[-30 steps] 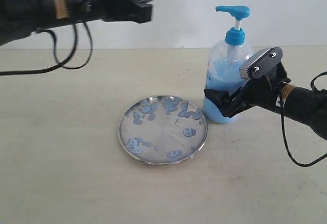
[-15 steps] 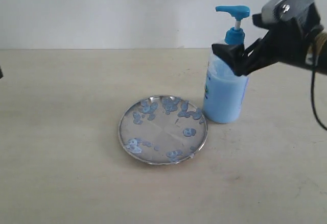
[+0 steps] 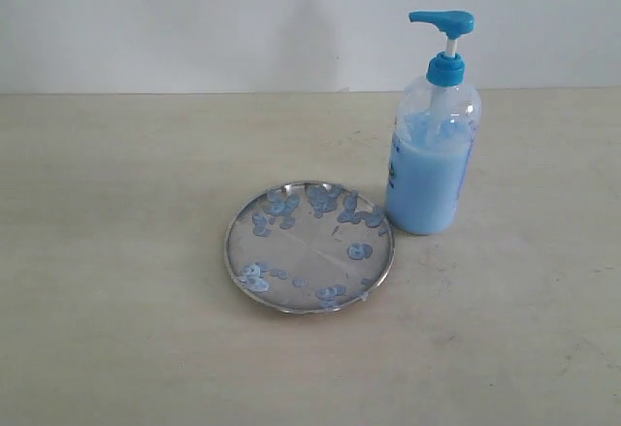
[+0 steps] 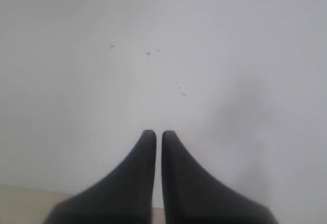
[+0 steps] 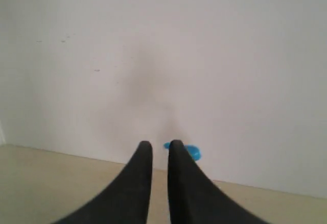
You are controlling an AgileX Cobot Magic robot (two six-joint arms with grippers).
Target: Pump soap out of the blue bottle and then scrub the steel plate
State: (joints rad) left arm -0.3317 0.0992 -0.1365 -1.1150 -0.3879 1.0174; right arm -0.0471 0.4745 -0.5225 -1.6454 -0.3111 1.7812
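On the beige tabletop point(image 3: 116, 348), the tall clear pump bottle of light blue liquid with a bright blue pump head point(image 3: 432, 154) stands upright just beside the round shiny steel plate point(image 3: 229, 251), which is dotted with pale blue soap blobs point(image 3: 359, 250). Left gripper point(image 4: 154, 134) and right gripper point(image 5: 160, 145) both face a white wall point(image 4: 230, 40), jaws pretty much closed, gripping nothing.

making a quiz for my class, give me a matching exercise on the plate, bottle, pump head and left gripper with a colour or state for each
1 plate
2 bottle
3 pump head
4 left gripper

a bright blue
b shut, empty
c silver, dotted with soap
d clear, part full

Pairs: 1-c, 2-d, 3-a, 4-b
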